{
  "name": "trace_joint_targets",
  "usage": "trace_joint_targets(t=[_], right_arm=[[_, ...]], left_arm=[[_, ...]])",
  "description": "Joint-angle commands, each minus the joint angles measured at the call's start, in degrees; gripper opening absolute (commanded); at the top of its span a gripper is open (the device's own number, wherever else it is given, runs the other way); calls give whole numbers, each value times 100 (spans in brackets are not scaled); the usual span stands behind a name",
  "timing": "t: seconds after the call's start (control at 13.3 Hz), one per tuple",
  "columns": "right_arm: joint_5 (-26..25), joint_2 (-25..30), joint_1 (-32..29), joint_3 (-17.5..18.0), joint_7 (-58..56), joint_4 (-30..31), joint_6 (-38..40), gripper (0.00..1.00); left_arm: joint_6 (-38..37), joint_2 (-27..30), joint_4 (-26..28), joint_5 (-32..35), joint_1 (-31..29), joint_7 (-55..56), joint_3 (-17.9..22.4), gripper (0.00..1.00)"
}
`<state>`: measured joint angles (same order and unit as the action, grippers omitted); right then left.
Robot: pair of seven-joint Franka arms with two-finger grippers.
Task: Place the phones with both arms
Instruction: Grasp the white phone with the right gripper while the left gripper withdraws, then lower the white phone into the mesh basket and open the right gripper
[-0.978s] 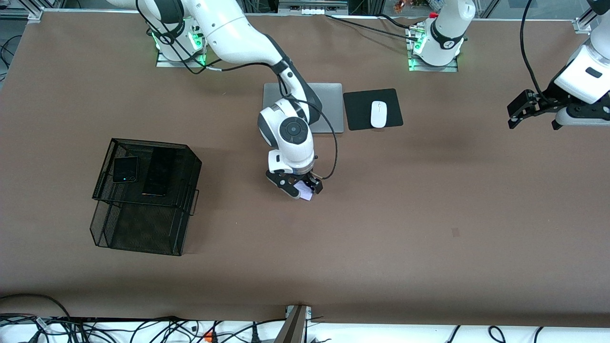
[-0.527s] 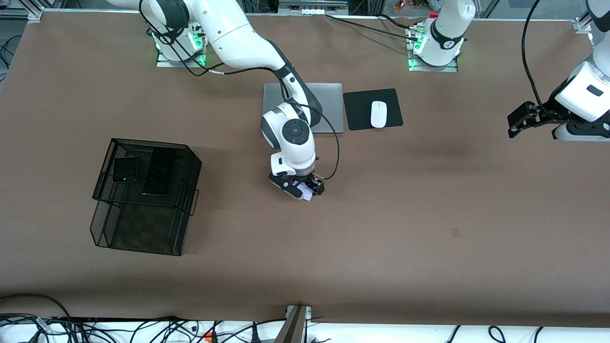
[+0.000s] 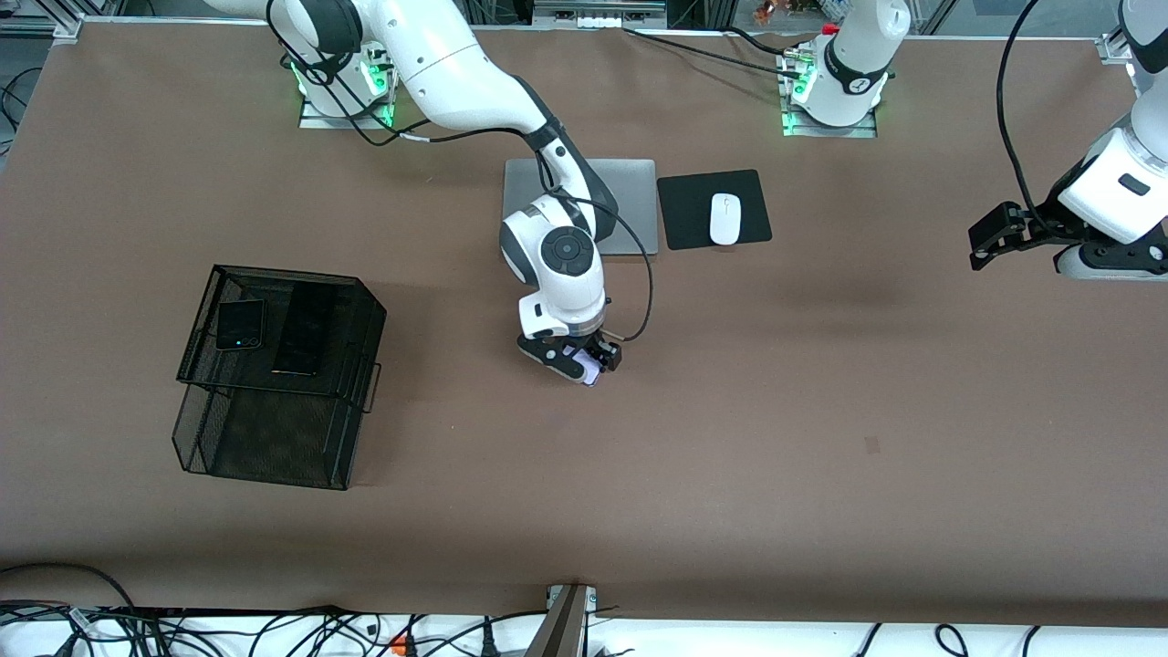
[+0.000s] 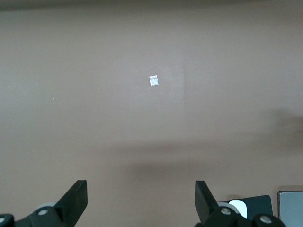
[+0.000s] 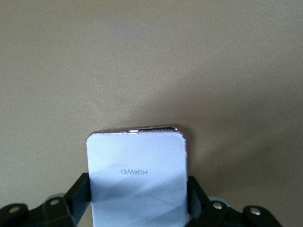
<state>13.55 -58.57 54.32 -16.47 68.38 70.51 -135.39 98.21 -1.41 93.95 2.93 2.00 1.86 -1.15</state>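
Observation:
My right gripper point(image 3: 584, 363) is low over the middle of the table and shut on the pale lavender phone point(image 3: 592, 373). In the right wrist view the phone point(image 5: 137, 175) fills the gap between both fingers point(image 5: 78, 191), its far edge close to the table. The small black flip phone point(image 3: 240, 325) and the long black slab phone point(image 3: 303, 328) lie on top of the black mesh rack point(image 3: 196, 424) toward the right arm's end. My left gripper point(image 3: 990, 235) is open and empty, up in the air over the left arm's end; its fingertips point(image 4: 78, 194) show mostly bare table.
A grey laptop point(image 3: 630, 205) lies near the bases, partly under the right arm. Beside it a white mouse point(image 3: 724, 219) sits on a black pad point(image 3: 684, 210). A small pale mark point(image 4: 153, 81) is on the table.
My right gripper has moved down slightly and closed on the lavender phone. My left arm has drifted a little lower in the front view.

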Motion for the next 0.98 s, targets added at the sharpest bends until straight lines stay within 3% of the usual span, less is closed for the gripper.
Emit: trace_joint_targets(t=[0.0,0.3,0.53,0.75,0.9], right_arm=[[-142,20,9,-49,-79,-169,328,24],[-142,660,-26,-93,-421,-178,1206,24],[-116,1416,-262,-285,-1411,-56,2232,24],[-54,1953,-998,-620,-3263,-29,3245,24],[-63,2007,-1728,-681,-4555,-55,3466,24]], left_arm=[[-135,-114,-202,15,38,-54,54,100],[-144,-114,-202,15,29,-54,80,100],[-153,-114,-211,15,29,-46,89,100],[-153,-114,-211,6,12,-54,98,100],[-144,-114,-220,-3,3,-63,98,100]])
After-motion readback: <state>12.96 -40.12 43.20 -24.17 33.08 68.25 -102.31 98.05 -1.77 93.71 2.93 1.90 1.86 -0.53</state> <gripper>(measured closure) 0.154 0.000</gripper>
